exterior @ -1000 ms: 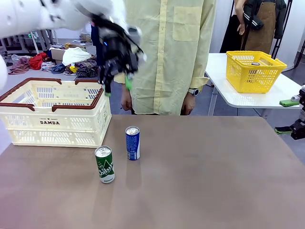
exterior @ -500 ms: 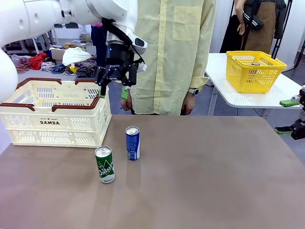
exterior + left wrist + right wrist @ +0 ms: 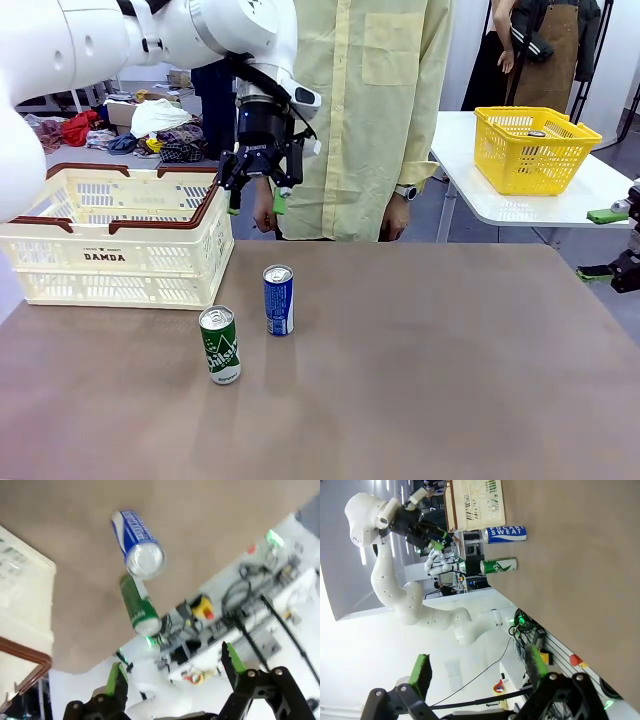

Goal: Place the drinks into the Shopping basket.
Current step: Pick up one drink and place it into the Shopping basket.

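Two drinks stand upright on the brown table: a blue can (image 3: 278,300) and, nearer and to its left, a green can (image 3: 220,345). The Shopping basket (image 3: 110,235), cream with a brown rim, sits at the left. My left gripper (image 3: 256,205) hangs open in the air past the basket's right end, above and behind the blue can, holding nothing. From the left wrist view the blue can (image 3: 137,542) and green can (image 3: 140,610) lie ahead of the open left gripper (image 3: 174,665). My right gripper (image 3: 600,243) stays open at the table's right edge, and the right wrist view has the right gripper (image 3: 479,667) far from the cans (image 3: 505,534).
A person in a yellow shirt (image 3: 350,120) stands at the far edge, hands hanging close behind my left gripper. A yellow mesh basket (image 3: 535,148) sits on a white side table at the back right. The table's middle and right are bare.
My left gripper has swung right and slightly down, from over the basket's right end to above the blue can, staying open. The cans and the right arm have not moved.
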